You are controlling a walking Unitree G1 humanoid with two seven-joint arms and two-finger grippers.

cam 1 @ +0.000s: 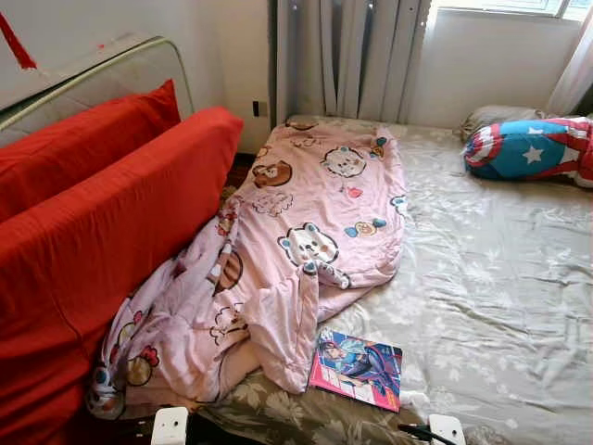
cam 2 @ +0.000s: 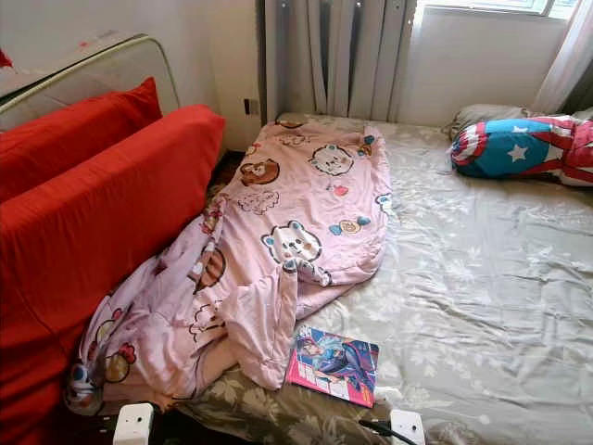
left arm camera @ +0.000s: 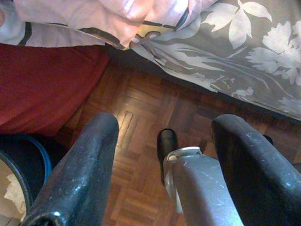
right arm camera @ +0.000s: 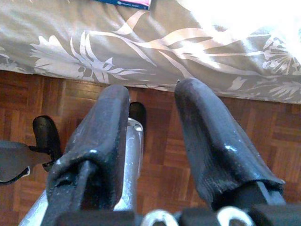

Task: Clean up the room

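Note:
A crumpled pink cartoon blanket [cam 1: 296, 250] lies along the left side of the bed, its lower end spilling over the front corner. A colourful comic book [cam 1: 357, 368] rests flat on the grey floral sheet [cam 1: 482, 306] near the bed's front edge, just right of the blanket's end. My left gripper [left arm camera: 164, 160] hangs open over the wooden floor beside the bed's corner, nothing between its fingers. My right gripper [right arm camera: 153, 141] is open too, high over the parquet in front of the bed's edge, with the book's corner [right arm camera: 127, 4] just above the sheet's hem.
Two big red cushions [cam 1: 102, 222] lean against the bed's left side, a metal-framed mattress behind them. A star-patterned blue and red pillow [cam 1: 528, 148] lies at the far right by the window. A dark round bin [left arm camera: 21, 165] stands on the floor by the left gripper.

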